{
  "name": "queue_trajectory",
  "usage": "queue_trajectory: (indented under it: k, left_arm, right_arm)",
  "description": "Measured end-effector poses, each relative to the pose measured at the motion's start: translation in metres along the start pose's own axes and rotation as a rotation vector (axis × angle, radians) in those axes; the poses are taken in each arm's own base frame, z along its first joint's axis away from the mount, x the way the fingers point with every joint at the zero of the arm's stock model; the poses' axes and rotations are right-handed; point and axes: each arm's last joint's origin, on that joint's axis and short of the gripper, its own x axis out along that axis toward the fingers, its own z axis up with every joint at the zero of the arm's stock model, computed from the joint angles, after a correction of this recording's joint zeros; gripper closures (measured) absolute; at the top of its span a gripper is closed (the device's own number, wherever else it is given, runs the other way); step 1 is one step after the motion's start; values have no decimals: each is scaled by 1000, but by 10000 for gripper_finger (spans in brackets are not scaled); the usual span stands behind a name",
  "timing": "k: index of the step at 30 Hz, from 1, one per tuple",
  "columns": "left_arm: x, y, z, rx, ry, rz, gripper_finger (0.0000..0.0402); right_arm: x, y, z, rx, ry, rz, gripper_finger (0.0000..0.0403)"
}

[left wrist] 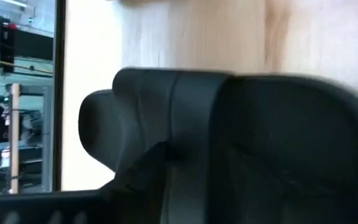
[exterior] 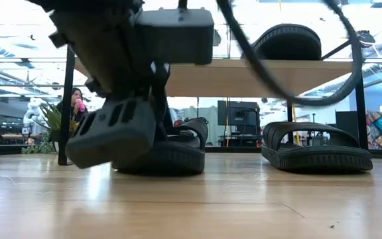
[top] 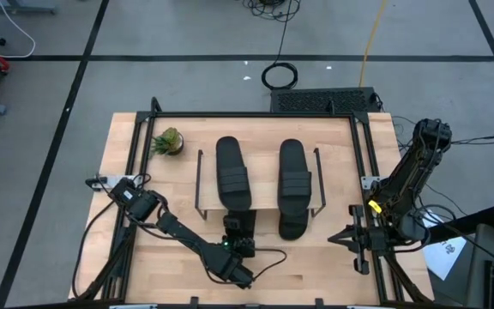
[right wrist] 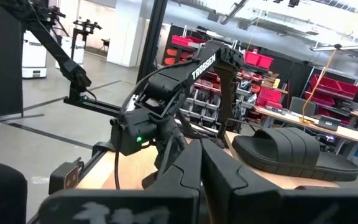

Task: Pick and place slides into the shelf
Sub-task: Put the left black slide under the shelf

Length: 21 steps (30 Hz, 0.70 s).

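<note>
The shelf (top: pixel 199 182) stands mid-table, and its upper board (exterior: pixel 257 76) carries two black slides (top: pixel 232 172) (top: pixel 295 176). Two more slides lie flat on the tabletop under that board: one on the left (top: pixel 238 225) (exterior: pixel 168 158) and one on the right (top: pixel 292 225) (exterior: pixel 317 151). My left gripper (top: pixel 239 249) (exterior: pixel 111 136) is low over the table at the near end of the left lower slide, which fills the left wrist view (left wrist: pixel 229 137). My right gripper (top: pixel 352 236) (right wrist: pixel 201 174) is shut and empty at the table's right edge.
A small potted plant (top: pixel 168 142) stands left of the shelf near the far edge. The black frame rail (top: pixel 363 154) runs along the table's sides. Bare wood lies between the shelf and the near edge. A person (exterior: pixel 78 103) sits in the room behind.
</note>
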Motion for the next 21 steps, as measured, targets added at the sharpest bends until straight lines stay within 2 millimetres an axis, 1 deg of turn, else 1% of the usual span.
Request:
queue_trajectory:
  k: [2,9,13,17,21]
  left_arm:
    - [-4,1,5,-8,-11,-12,222]
    - [-16,6,20,5,-10,-134,146]
    - [-33,8,25,32,-26,-160,109]
    - [-50,11,26,50,-48,-119,91]
    - [-62,12,24,29,-50,-99,97]
  right_arm:
    - [0,0,0,0,0,0,403]
    - [0,0,0,1,0,0,403]
    - [0,0,0,0,0,1,403]
    - [0,0,0,0,0,1,403]
    - [0,0,0,0,-1,5,403]
